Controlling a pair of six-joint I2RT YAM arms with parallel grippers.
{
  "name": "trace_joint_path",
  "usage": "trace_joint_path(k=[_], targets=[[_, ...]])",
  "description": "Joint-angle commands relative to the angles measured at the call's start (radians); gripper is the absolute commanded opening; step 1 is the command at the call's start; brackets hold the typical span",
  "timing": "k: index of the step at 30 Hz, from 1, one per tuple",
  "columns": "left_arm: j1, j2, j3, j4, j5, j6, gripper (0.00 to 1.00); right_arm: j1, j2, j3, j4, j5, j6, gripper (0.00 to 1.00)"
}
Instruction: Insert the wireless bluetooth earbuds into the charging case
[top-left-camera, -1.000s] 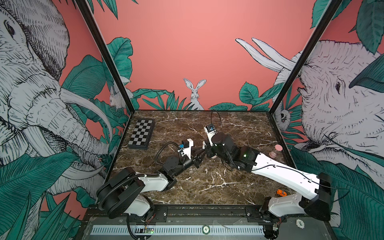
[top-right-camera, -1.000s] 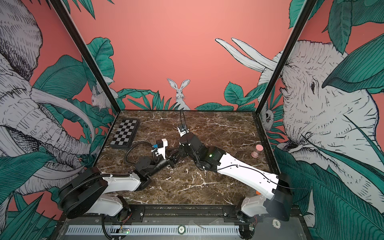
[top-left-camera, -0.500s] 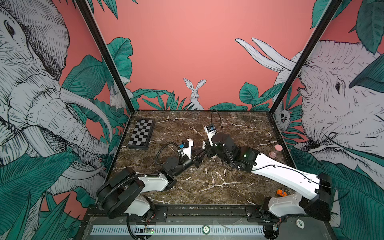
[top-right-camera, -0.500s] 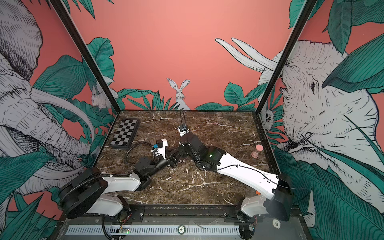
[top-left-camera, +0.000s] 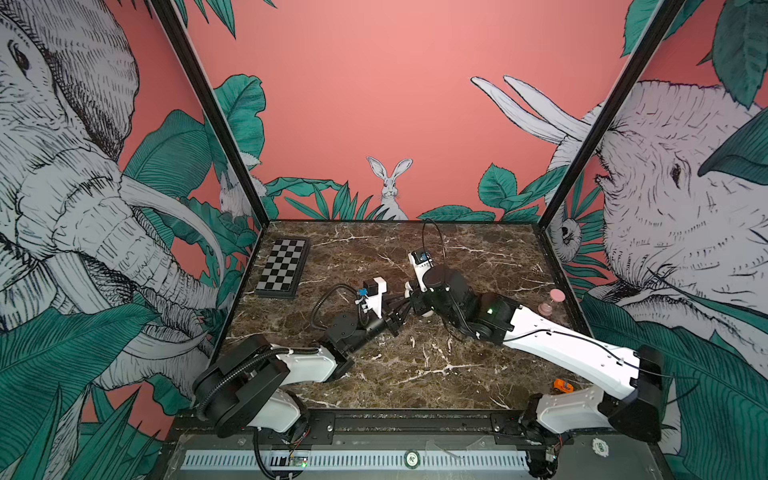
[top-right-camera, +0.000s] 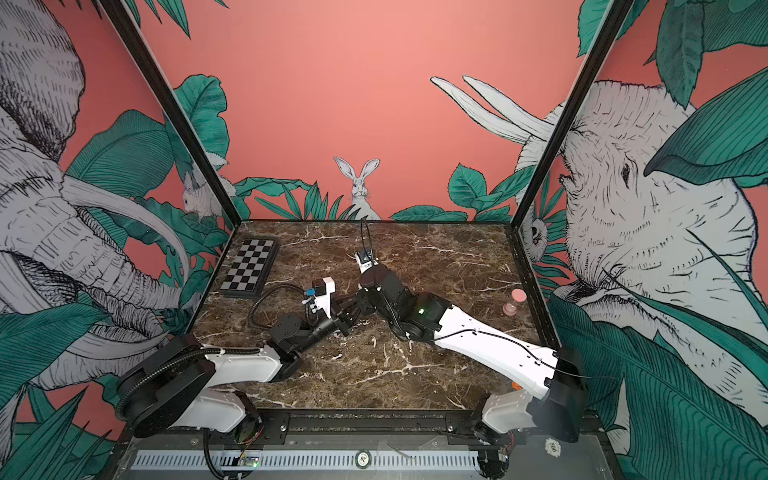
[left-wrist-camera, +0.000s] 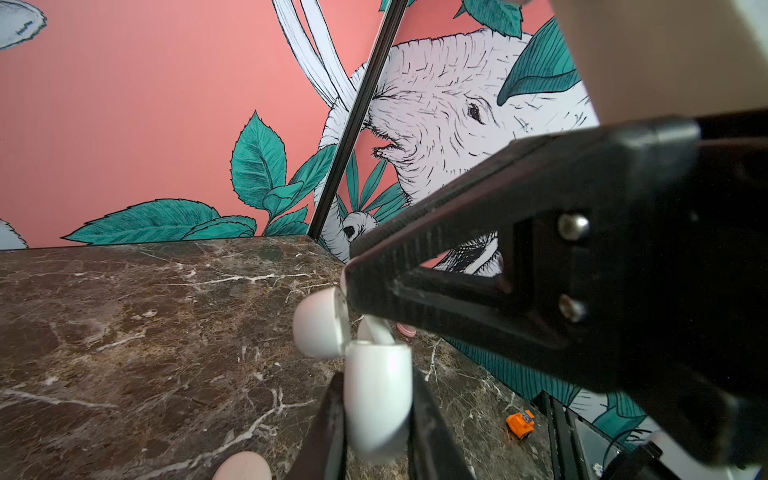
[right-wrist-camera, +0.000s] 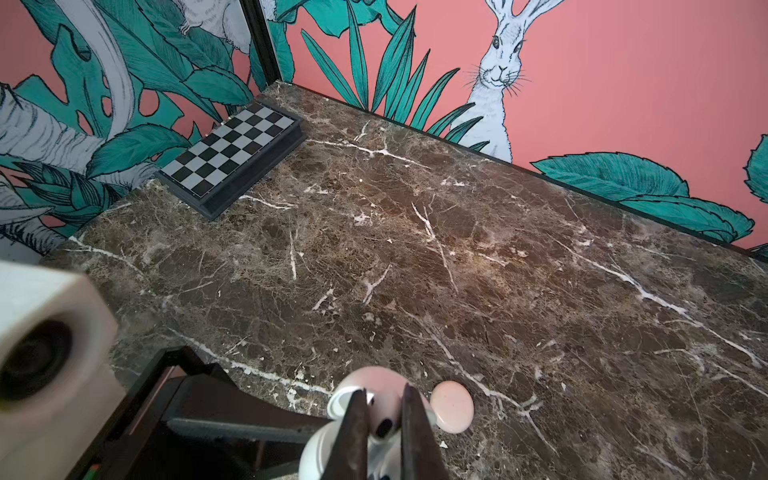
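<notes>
1. Where the left wrist view looks across the marble desk (left-wrist-camera: 124, 332), the left fingers (left-wrist-camera: 332, 424) stand at the lower middle of the frame. They are clenched on the white charging case (left-wrist-camera: 376, 399), one finger on each side.
   - Its lid (left-wrist-camera: 318, 328) hangs open just above and left of the body.
   - A whitish earbud (left-wrist-camera: 374, 330) sits at the case's open mouth, under the tip of the right fingers (left-wrist-camera: 415, 249), which reach in from the right.
   - Whether it is fully seated I cannot tell.
   - A pale pink puck (left-wrist-camera: 243, 465) lies at the bottom edge, and a small orange thing (left-wrist-camera: 519, 424) at the lower right.
2. In the right wrist view the right fingers (right-wrist-camera: 353, 432) rise from the bottom middle, pinched on the earbud (right-wrist-camera: 384, 422), which shows a dark oval spot.
   - The case (right-wrist-camera: 316, 453) lies directly beneath, with its lid (right-wrist-camera: 345, 390) behind the fingertips.
   - The puck (right-wrist-camera: 451, 406) rests on the desk just right of them.
   - A chessboard (right-wrist-camera: 232, 153) lies at the upper left.
3. In both top views the left arm (top-left-camera: 307, 365) and the right arm (top-left-camera: 561, 345) meet near the middle of the desk (top-left-camera: 415, 374).
   - The right wrist partly hides the case and earbud.
   - The chessboard (top-right-camera: 249, 268) sits at the desk's far left corner.
   - Pink round pieces (top-left-camera: 557, 296) sit near its right edge.
</notes>
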Motion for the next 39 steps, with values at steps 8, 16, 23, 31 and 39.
trace_joint_path(k=[8,16,23,31,39], targets=[[0.003,-0.065,-0.006,0.068,-0.032,0.045,0.00,0.010,-0.025,0.019,-0.038,0.006,0.006,0.10],[0.002,-0.092,-0.016,0.067,-0.041,0.061,0.00,0.010,-0.026,0.023,-0.041,0.005,0.008,0.09],[0.002,-0.101,-0.019,0.068,-0.045,0.062,0.00,0.010,-0.031,0.014,-0.036,-0.020,0.025,0.09],[0.003,-0.109,-0.020,0.067,-0.060,0.062,0.00,0.010,-0.051,-0.012,-0.025,-0.042,0.049,0.08],[0.003,-0.108,-0.024,0.067,-0.071,0.051,0.00,0.011,-0.064,-0.031,-0.017,-0.057,0.059,0.08]])
